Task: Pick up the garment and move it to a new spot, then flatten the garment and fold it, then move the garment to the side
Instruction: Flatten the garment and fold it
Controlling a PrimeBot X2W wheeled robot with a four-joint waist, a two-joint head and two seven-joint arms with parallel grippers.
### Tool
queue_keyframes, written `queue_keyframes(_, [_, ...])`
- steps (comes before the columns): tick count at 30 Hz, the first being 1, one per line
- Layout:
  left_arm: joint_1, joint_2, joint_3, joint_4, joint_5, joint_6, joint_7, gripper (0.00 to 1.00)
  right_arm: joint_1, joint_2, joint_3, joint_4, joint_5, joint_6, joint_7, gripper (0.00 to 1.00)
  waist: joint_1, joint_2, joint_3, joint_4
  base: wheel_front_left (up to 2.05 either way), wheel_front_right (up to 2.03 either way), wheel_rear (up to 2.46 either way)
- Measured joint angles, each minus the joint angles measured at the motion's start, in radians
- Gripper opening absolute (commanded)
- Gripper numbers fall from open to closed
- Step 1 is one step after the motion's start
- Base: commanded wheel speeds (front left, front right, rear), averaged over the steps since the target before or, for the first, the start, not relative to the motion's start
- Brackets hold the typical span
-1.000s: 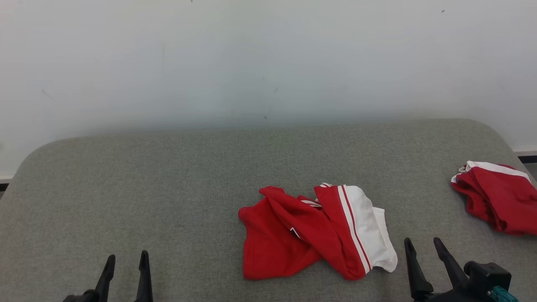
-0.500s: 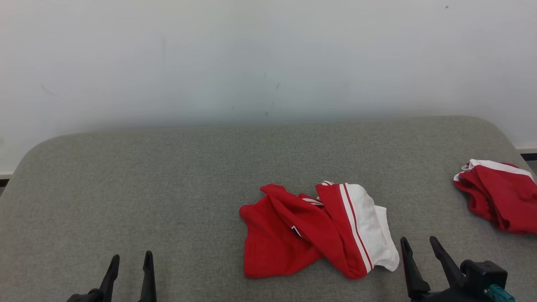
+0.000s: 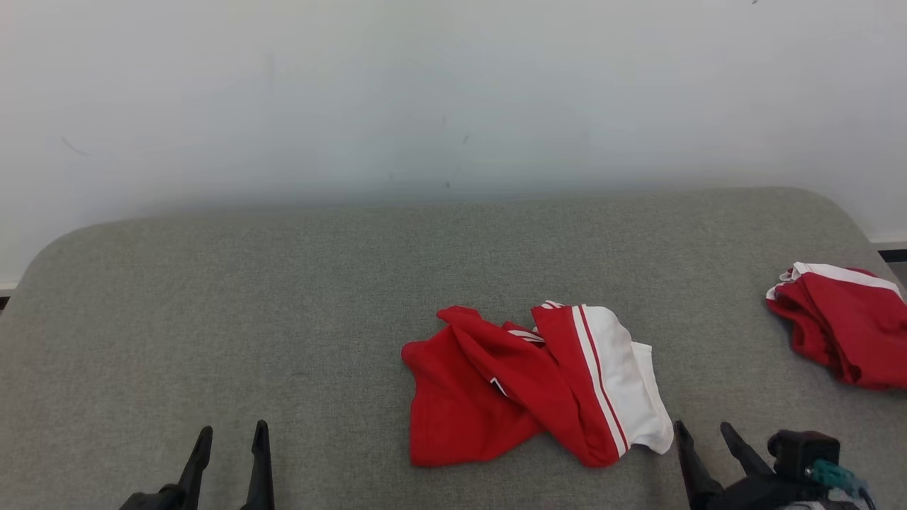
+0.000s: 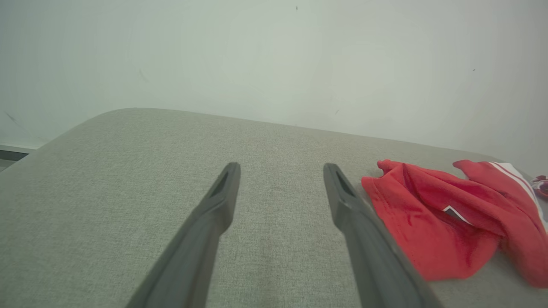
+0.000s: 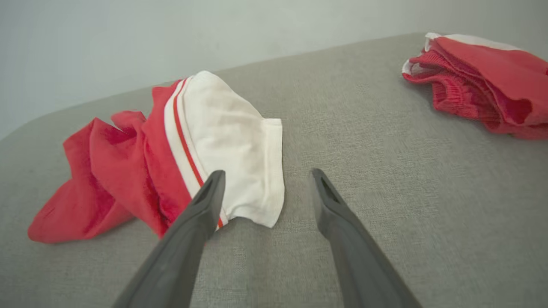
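The garment [image 3: 538, 386] lies crumpled on the grey tabletop [image 3: 283, 297]. It is mostly red, with a white part [image 3: 623, 375] edged by a red stripe along its right side. Both tools are released, fingers spread wide, with nothing between them. The right tool [image 3: 703, 425] sits just beside the garment's near right corner. The left tool [image 3: 234, 426] is well apart from the garment, on its left. A second red heap [image 3: 843, 333] lies well to the right of the garment.

The step in hand looks like the first pick-up, and the right tool seems better placed for it. A good target would be a raised fold near the white part, not a hem lying flat. One finger should come down on each side of the ridge, so the tool gathers cloth instead of scraping the tabletop. A deep bite is safer than a thin pinch, since this soft fabric will likely sag and slip. Lift until the trailing red cloth hangs free. The bare stretch left of the garment suits the set-down and keeps it away from the second red heap.
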Motion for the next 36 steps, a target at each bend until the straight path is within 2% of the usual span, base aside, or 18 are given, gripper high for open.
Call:
queue_keyframes(4, [-0.006, 0.000, -0.012, -0.007, -0.003, 0.000, 0.000, 1.00, -0.082, -0.001, -0.012, 0.083, 0.024, 0.000, 0.154, 1.00, 0.0000, 0.0000, 0.010, 0.003, 0.00, 0.00, 0.00])
queue_keyframes(8, [-0.014, 0.000, -0.025, -0.011, -0.003, 0.000, 0.000, 1.00, -0.171, 0.002, -0.041, 0.184, 0.030, 0.000, 0.242, 1.00, 0.0000, 0.0000, 0.022, 0.017, 0.00, 0.00, 0.00])
queue_keyframes(15, [-0.037, 0.000, -0.052, -0.027, -0.003, -0.001, 0.000, 1.00, -0.280, -0.007, -0.060, 0.362, 0.002, 0.000, 0.303, 1.00, 0.0000, 0.0000, 0.057, 0.055, 0.00, 0.00, 0.00])
queue_keyframes(20, [-0.068, -0.001, -0.063, -0.036, -0.002, -0.001, 0.000, 1.00, -0.338, -0.016, -0.035, 0.450, -0.014, 0.000, 0.333, 1.00, 0.0001, 0.0000, 0.100, 0.080, 0.00, 0.00, 0.00])
queue_keyframes(21, [-0.071, 0.000, -0.063, -0.037, -0.002, 0.000, 0.000, 1.00, -0.348, -0.018, -0.027, 0.459, -0.011, 0.000, 0.337, 0.92, 0.0000, -0.0001, 0.108, 0.085, 0.00, 0.00, 0.00])
queue_keyframes(22, [-0.073, 0.000, -0.063, -0.037, -0.002, 0.000, 0.000, 1.00, -0.354, -0.020, -0.021, 0.465, -0.007, -0.003, 0.334, 0.37, 0.0000, -0.0001, 0.114, 0.090, 0.00, 0.00, 0.00])
queue_keyframes(23, [-0.073, -0.001, -0.063, -0.037, -0.002, 0.000, 0.000, 1.00, -0.358, -0.022, -0.014, 0.468, -0.004, -0.003, 0.326, 0.23, 0.0000, -0.0001, 0.120, 0.095, 0.00, 0.00, 0.00])
queue_keyframes(24, [-0.074, -0.001, -0.063, -0.037, -0.002, 0.001, 0.000, 1.00, -0.360, -0.025, -0.006, 0.470, -0.004, -0.003, 0.316, 0.00, 0.0000, -0.0001, 0.125, 0.099, 0.00, 0.00, 0.00])
queue_keyframes(32, [-0.067, 0.000, -0.055, -0.032, -0.003, 0.010, 0.000, 1.00, -0.356, -0.033, 0.043, 0.454, -0.022, -0.003, 0.256, 0.00, 0.0001, 0.0000, 0.110, 0.099, 0.00, 0.00, 0.00])
queue_keyframes(36, [-0.060, 0.000, -0.051, -0.033, -0.010, 0.011, 0.000, 1.00, -0.372, -0.021, 0.088, 0.336, 0.024, -0.003, 0.268, 0.00, 0.0000, 0.0000, 0.084, 0.088, 0.00, 0.00, 0.00])
